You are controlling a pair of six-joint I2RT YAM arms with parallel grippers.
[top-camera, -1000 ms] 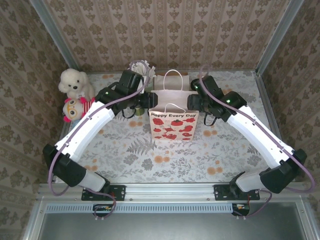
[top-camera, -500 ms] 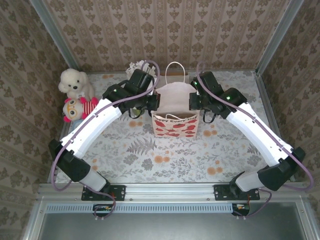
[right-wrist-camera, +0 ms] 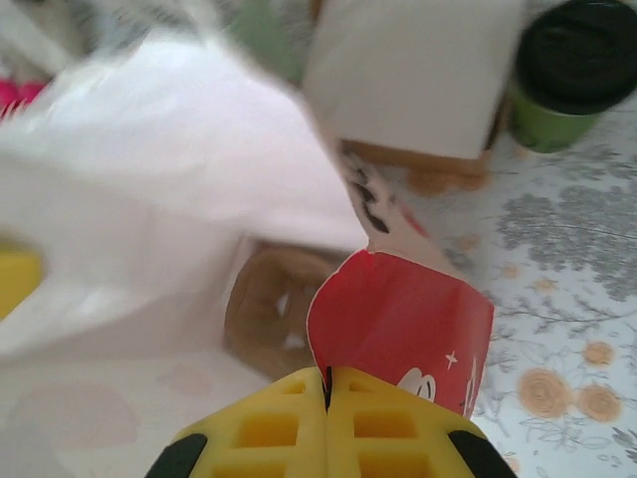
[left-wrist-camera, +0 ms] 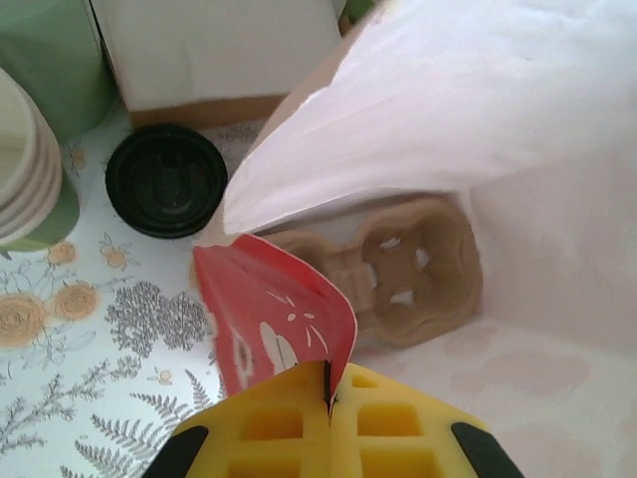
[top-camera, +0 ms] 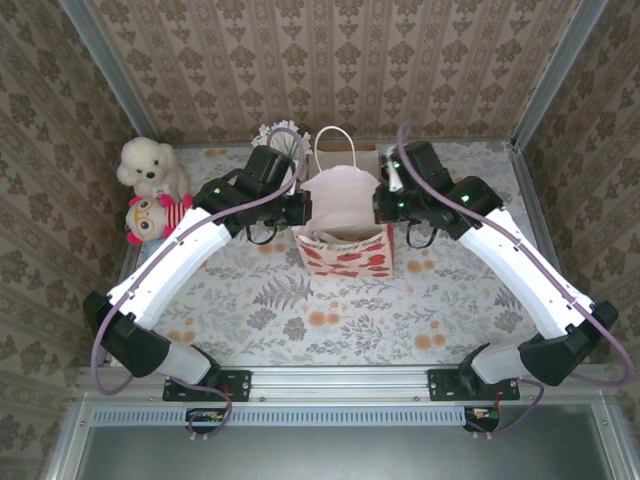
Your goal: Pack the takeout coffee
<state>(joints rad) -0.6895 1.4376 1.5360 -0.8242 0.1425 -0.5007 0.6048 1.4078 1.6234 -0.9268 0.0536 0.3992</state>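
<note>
— At the middle of the worktop (top-camera: 300, 310), what have the two arms got hold of?

— A paper bag (top-camera: 345, 235), red poppy print on the outside, plain pale paper inside. Each arm has a top corner. The left tool (left-wrist-camera: 328, 398) is clenched on the bag's left rim, its waffled yellow pads pressed together with the thin red paper pinched between them. The right tool (right-wrist-camera: 326, 383) is clamped on the opposite rim in the same way.

— Anything inside?

— A moulded cardboard carrier (left-wrist-camera: 398, 274), brown and fibrous, with rounded cup wells, lying flat on the bottom.

— And the coffee?

— Outside the bag. The green cup (right-wrist-camera: 572, 70) is a small paper one, dark on top, standing upright on the flowered cloth to the bag's right, just beside a white box (right-wrist-camera: 413, 70) with a brown base. Another black lid (left-wrist-camera: 166, 179), round ribbed plastic, lies flat on the cloth by the bag's left corner, apart from the cup.

— What is near the lid?

— A stack of cups (left-wrist-camera: 30, 179), green outside and cream within, just to its left. Two plush toys (top-camera: 150, 190) sit at the far left edge, well apart from the bag.
</note>
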